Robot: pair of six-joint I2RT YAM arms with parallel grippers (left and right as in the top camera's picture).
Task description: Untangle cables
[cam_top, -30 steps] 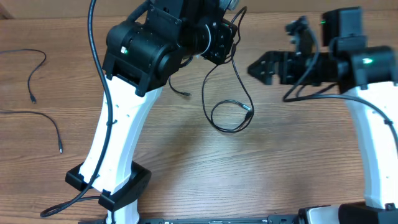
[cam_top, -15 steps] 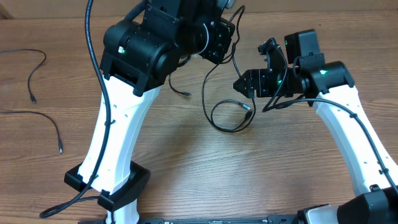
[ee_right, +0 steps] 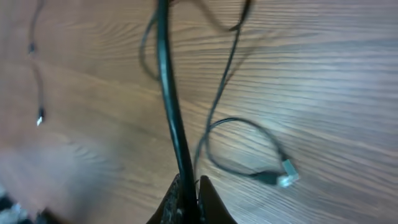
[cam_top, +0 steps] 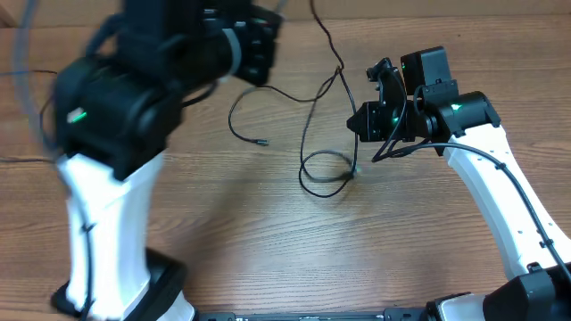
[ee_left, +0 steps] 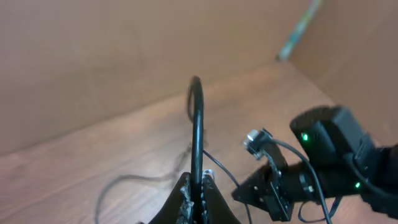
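Observation:
Thin black cables (cam_top: 308, 111) trail across the wooden table and end in a small loop (cam_top: 326, 174) with a silvery plug (ee_right: 286, 177). Another loose cable end (cam_top: 261, 141) lies left of the loop. My right gripper (cam_top: 359, 125) sits just right of the loop; the right wrist view shows this gripper (ee_right: 188, 186) shut on a black cable (ee_right: 168, 81). My left arm (cam_top: 134, 89) is motion-blurred at the upper left. In the left wrist view my left gripper (ee_left: 198, 186) is shut on a cable (ee_left: 196, 124) that rises straight up from its jaws.
The left arm's white link and base (cam_top: 107, 232) stand at the left front. The right arm's white link (cam_top: 500, 205) runs down the right side. A further thin cable with a small plug (ee_right: 38, 118) lies farther off on the table. Brown walls (ee_left: 124, 50) border the table.
My right gripper has moved in beside the loop and shut on a cable. My left arm has swung left with its cable, and the strands now stretch out between both grippers.

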